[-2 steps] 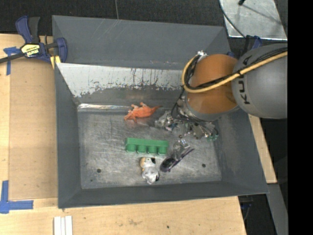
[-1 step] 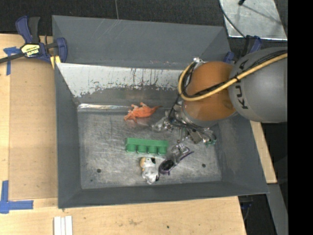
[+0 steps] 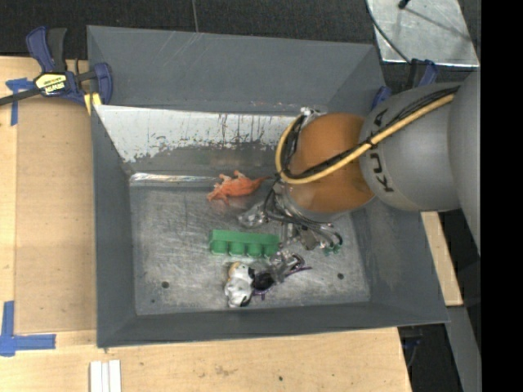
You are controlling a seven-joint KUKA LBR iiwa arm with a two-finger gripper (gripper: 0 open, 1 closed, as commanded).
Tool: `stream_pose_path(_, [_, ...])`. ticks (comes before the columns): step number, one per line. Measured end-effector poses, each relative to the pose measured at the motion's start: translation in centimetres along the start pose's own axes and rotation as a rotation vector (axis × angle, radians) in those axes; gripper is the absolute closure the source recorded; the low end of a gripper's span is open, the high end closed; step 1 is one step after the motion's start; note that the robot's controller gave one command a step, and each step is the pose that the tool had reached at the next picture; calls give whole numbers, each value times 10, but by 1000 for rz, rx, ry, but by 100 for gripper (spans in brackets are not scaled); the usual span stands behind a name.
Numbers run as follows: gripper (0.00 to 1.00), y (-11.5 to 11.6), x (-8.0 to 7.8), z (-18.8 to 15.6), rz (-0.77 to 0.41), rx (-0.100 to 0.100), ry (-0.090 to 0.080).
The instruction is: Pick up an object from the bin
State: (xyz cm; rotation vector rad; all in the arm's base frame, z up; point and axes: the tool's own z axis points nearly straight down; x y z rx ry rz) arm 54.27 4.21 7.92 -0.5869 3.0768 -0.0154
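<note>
The arm is brought in from the right and bent down into the bin, with its orange-covered wrist tipped toward the middle of the floor. The gripper is parked low, just beside the right end of a green ridged block. A white-and-black thing is seen just below that, and an orange lizard-ish toy near the back wall. Whether the gripper is spread or closed can't be made out tbh.

Dim light overall, pale glare on the back wall of the bin, shadow beneath the arm.
</note>
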Motion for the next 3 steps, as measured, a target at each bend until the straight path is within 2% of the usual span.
stream_pose_path(1, [100, 21, 14, 0, 15, -7, -15])
stream_pose_path(2, [100, 21, 14, 0, 14, -6, -15])
stream_pose_path(3, [100, -11, 11, -162, 4, -8, -1])
